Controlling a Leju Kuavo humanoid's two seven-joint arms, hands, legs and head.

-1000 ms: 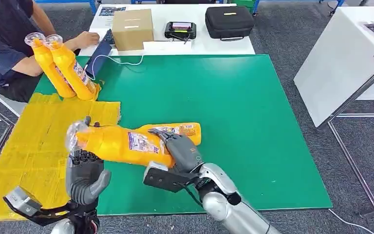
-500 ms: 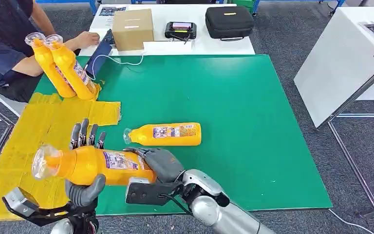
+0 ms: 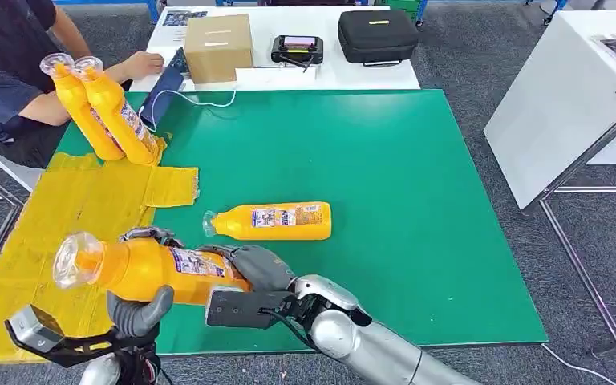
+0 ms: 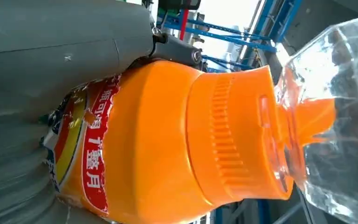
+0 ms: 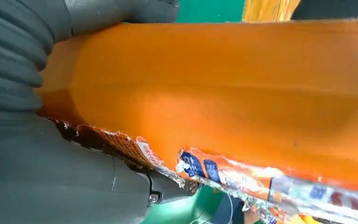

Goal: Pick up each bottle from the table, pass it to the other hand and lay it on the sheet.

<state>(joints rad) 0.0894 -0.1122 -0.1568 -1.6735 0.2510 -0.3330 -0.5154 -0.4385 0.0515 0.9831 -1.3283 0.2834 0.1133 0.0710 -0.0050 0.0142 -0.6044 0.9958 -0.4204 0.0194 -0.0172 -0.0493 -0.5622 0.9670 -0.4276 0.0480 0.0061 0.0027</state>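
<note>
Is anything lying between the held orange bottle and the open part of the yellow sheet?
Nothing visible does. The held orange bottle, gripped by both the left hand and right hand, hangs at the yellow sheet's edge; two bottles stand at its far end.

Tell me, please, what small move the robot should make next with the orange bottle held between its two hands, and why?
Probably the right hand should let go. The orange bottle is held at its base by that hand, while the left hand has its fingers wrapped around the body near the neck. The handover looks complete, so the left hand could then carry it over the yellow sheet.
</note>
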